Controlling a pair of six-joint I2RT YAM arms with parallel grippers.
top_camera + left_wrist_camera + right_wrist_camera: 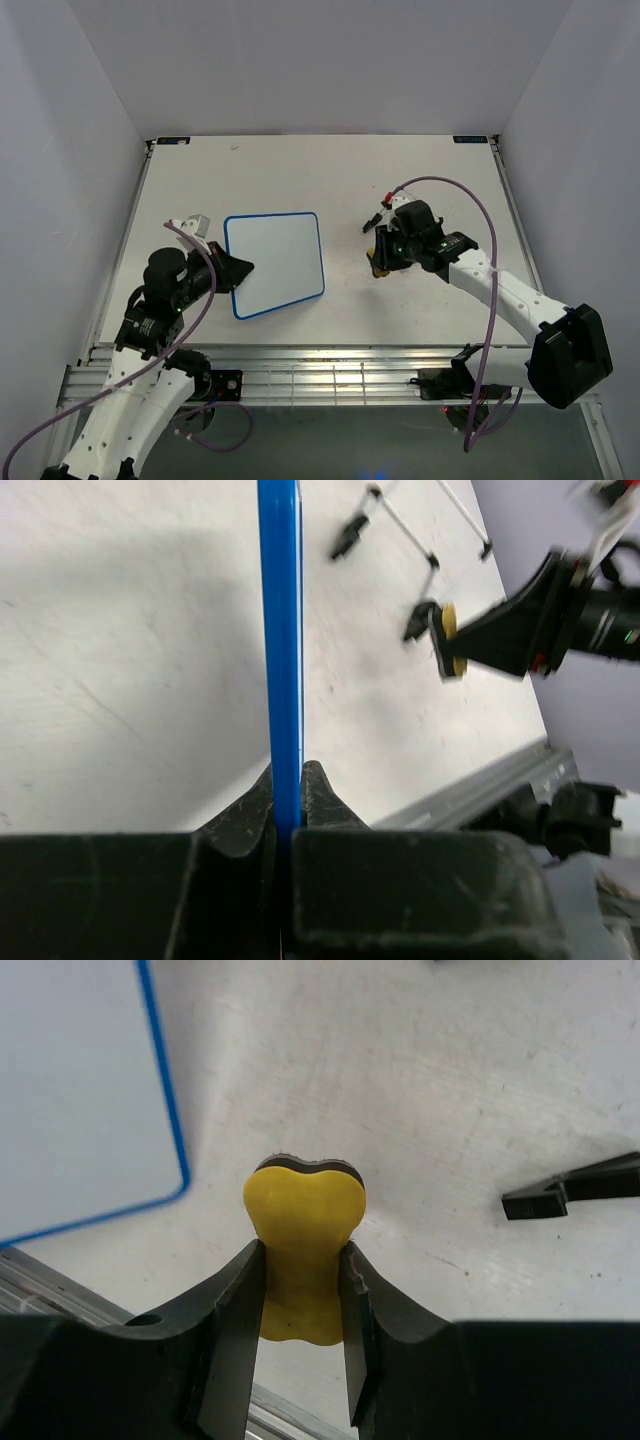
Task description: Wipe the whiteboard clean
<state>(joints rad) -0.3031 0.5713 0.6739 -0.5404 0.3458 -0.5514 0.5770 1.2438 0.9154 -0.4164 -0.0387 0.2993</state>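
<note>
- the whiteboard [275, 262] is held up above the pale table [420, 170], left of the table's middle, turned a little so that its corners are out of square with the table's edges.
- its face is plain white in the top view, inside a thin blue rim [279, 650].
- the left gripper [238, 268] sits at the whiteboard's left edge, about halfway along that side.
- in the left wrist view its two black fingers [245, 815] are pressed in from either side of the blue rim and pinch it; the rim runs straight up the picture between them.
- the right gripper [380, 258] is off to the right of the whiteboard, apart from it, over bare table.
- its fingers [240, 1300] stand partly spread and clamp a small yellow eraser [303, 1210] by its waist; the eraser's rounded upper lobe sticks out past the fingertips.
- a dark layer shows along the eraser's far edge.
- in the right wrist view the whiteboard's rounded near-right corner lies left of the eraser, with a strip of table between them.
- farther from the whiteboard than the right gripper lies what looks like a thin wire stand [400, 525] with black tips, though the views are too small to be sure of its shape.
- one black tip [570, 1192] rests on the table to the right of the eraser, not touching it.
</note>
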